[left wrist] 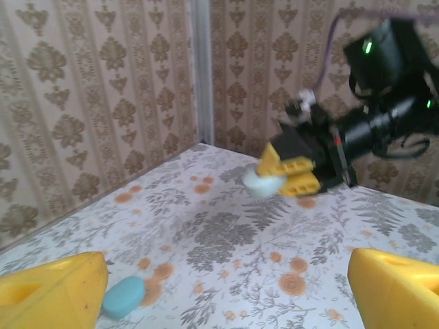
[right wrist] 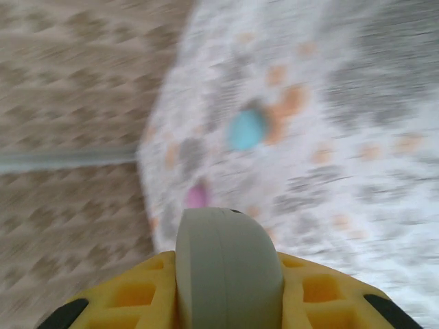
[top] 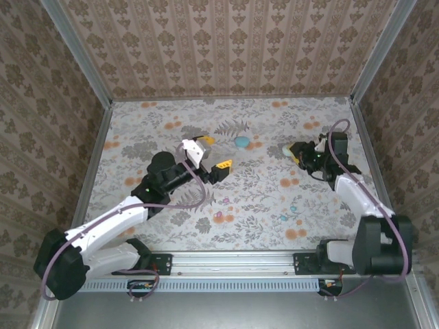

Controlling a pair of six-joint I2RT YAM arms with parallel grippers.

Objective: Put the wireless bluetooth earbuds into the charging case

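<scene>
The right gripper [top: 293, 153] clamps a pale case [right wrist: 228, 271], the left gripper [top: 214, 153] gapes empty; earbuds [top: 219, 218] apparently lie loose on the cloth [top: 260, 199], none inserted.

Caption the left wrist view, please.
The right jaws grip a pale case above flowered cloth; a cyan case lies near the open left jaws.

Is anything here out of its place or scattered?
Yes. Tiny pink earbuds and cyan earbuds lie loose on the flowered cloth, apart from the cyan case. The right gripper holds a pale case lifted off the cloth.
</scene>
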